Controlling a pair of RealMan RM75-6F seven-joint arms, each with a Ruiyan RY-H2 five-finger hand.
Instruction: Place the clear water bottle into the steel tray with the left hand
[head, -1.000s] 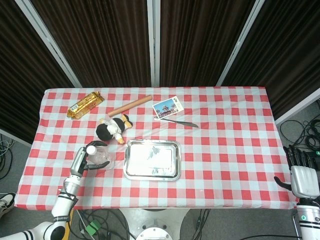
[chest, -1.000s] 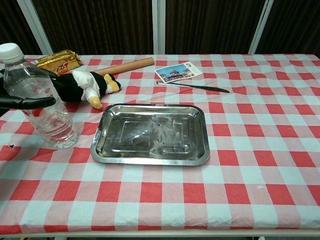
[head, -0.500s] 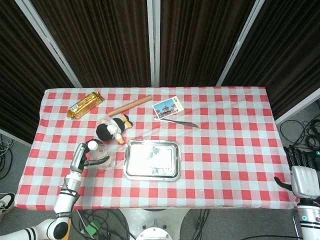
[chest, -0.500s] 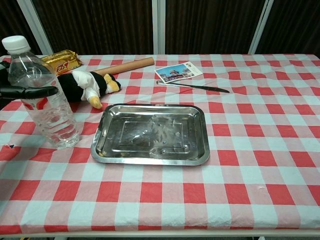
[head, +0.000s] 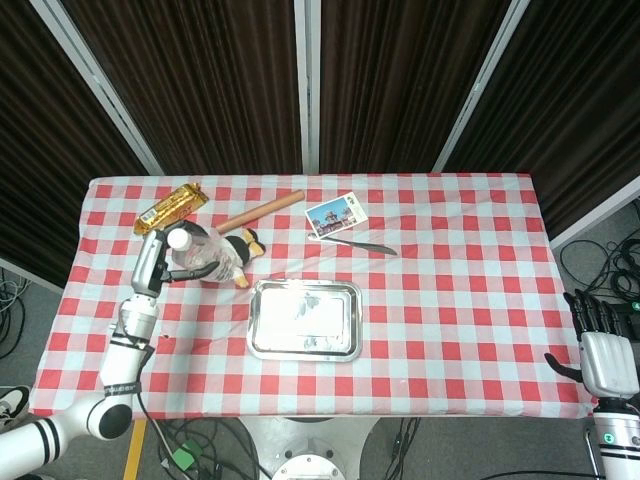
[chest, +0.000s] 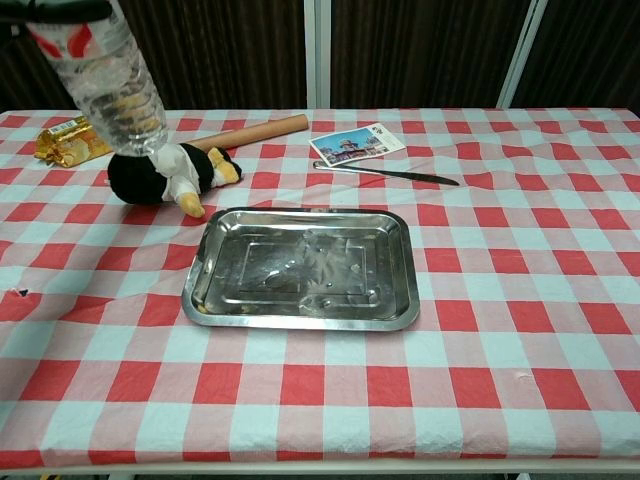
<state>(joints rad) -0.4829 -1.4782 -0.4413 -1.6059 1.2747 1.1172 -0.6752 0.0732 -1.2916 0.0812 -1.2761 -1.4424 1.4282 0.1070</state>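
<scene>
My left hand (head: 153, 262) grips the clear water bottle (head: 197, 256) near its white cap and holds it lifted above the table, left of the steel tray (head: 304, 318). In the chest view the bottle (chest: 108, 82) hangs at the top left, its base above the plush penguin (chest: 168, 172); only dark fingers (chest: 50, 9) show at the frame's top edge. The steel tray (chest: 303, 270) lies bare in the middle of the checked cloth. My right hand (head: 603, 350) stays off the table at the lower right, fingers apart, holding nothing.
A plush penguin (head: 228, 257) lies just left of and behind the tray. A wooden rolling pin (head: 260, 211), a gold snack bar (head: 169, 209), a postcard (head: 335, 216) and a knife (head: 358, 245) lie toward the back of the table.
The left hand has raised the bottle off the cloth; it has gone up and slightly back, now hanging over the penguin. The right hand has stayed put.
</scene>
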